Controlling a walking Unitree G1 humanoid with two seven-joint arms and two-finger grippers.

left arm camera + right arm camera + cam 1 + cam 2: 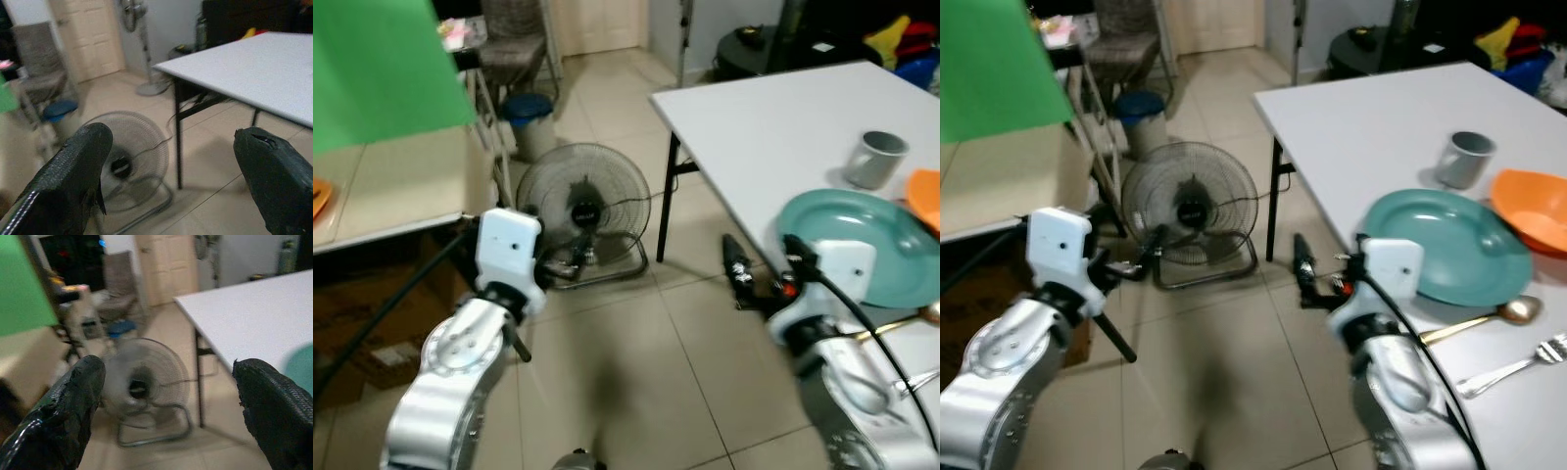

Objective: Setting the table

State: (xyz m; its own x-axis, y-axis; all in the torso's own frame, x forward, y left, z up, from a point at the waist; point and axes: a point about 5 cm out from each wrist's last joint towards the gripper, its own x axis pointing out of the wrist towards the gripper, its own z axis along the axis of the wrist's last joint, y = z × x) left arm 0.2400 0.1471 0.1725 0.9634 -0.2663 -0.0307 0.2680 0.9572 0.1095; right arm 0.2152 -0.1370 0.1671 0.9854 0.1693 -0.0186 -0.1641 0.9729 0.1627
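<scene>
On the table, head views: one white table [1371,113] carries one grey cup [1462,158], one teal plate [1449,245], one orange bowl [1534,211], one spoon [1489,318] and one fork [1513,367].
Layout: cup stands behind the plate; bowl touches the plate's right rim; spoon lies just in front of the plate, fork nearer the robot.
Floor: one round fan [582,211] on the tiles left of the table; one blue-lidded bin [529,119] behind it.
Arms: two, both raised; right gripper [1304,269] hangs off the table's near edge, left gripper [556,266] in front of the fan.
Left wrist view: two black fingers [68,181] spread wide, nothing between them; fan and table edge ahead.
Right wrist view: two fingers [63,411] likewise apart and empty; fan, table and a sliver of plate [301,367] ahead.
</scene>
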